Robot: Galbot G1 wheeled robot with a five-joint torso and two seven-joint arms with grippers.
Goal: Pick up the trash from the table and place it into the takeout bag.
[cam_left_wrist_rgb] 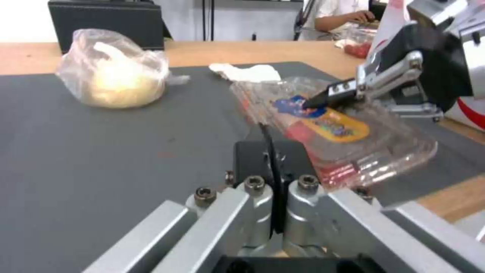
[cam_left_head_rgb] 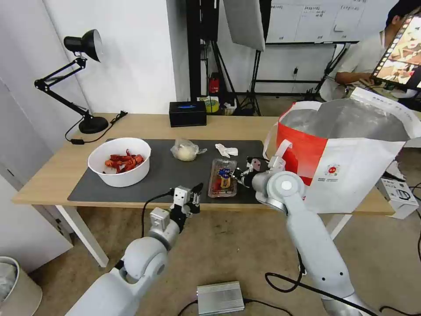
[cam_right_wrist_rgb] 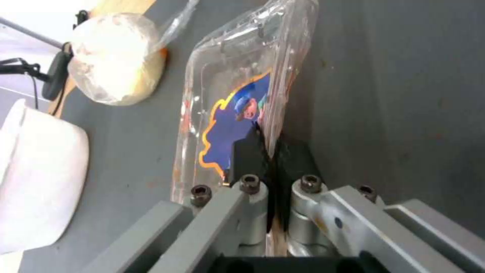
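Nothing is in the takeout bag (cam_left_head_rgb: pixel 351 175) yet, as far as I can see. My right claw (cam_left_head_rgb: pixel 239 174) is clenched on the edge of the clear clamshell box (cam_left_head_rgb: pixel 222 177), which sits tilted on the grey mat (cam_left_head_rgb: pixel 166 171) of the surface. It is thin, glossy, sticker-labelled, with red scraps inside. The crayfish bowl (cam_left_head_rgb: pixel 119 161), bagged lump (cam_left_head_rgb: pixel 186 150) and tissue (cam_left_head_rgb: pixel 226 150) remain. My left claw (cam_left_head_rgb: pixel 193 197) hangs clenched, empty, at the near edge.

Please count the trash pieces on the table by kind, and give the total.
White round bowl of red crayfish shells: 1
Clear plastic clamshell box, its edge pinched by the right pincer: 1
Clear bag with a whitish lump: 1
Crumpled white tissue: 1
Total: 4
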